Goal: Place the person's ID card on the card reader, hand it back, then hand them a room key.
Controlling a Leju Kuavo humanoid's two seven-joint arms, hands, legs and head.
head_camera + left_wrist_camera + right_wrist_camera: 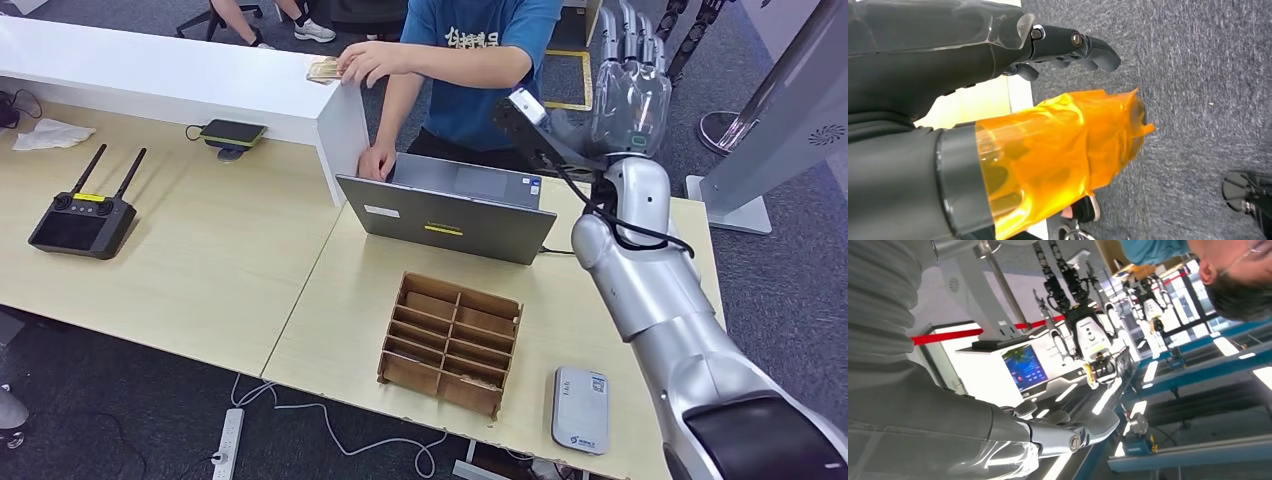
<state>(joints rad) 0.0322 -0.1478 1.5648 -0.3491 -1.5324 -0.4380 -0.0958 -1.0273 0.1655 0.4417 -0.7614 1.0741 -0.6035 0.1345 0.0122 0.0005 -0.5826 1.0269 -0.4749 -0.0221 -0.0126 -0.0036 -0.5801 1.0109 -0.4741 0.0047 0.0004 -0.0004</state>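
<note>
- Right hand (630, 85) is raised high toward the person (470, 60), fingers (628, 35) stretched out, holding nothing.
- Left hand (948, 55) hangs above grey carpet, fingers loosely extended, nothing held.
- The person presses what looks like a card (323, 70) on the white counter (180, 90).
- Card reader (581, 409) lies on the tabletop (200, 260) beside the wooden organiser (452, 343).

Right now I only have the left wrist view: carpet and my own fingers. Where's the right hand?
Observer: The right hand is raised beside the person, fingers apart, holding nothing.
Operator: Is the ID card out?
Observer: The person's hand rests on something tan on the white counter; I can't tell if it's the card.
Operator: Anything that could be the reader?
Observer: A flat white device lies at the table's near edge, beside the wooden divider tray.
</note>
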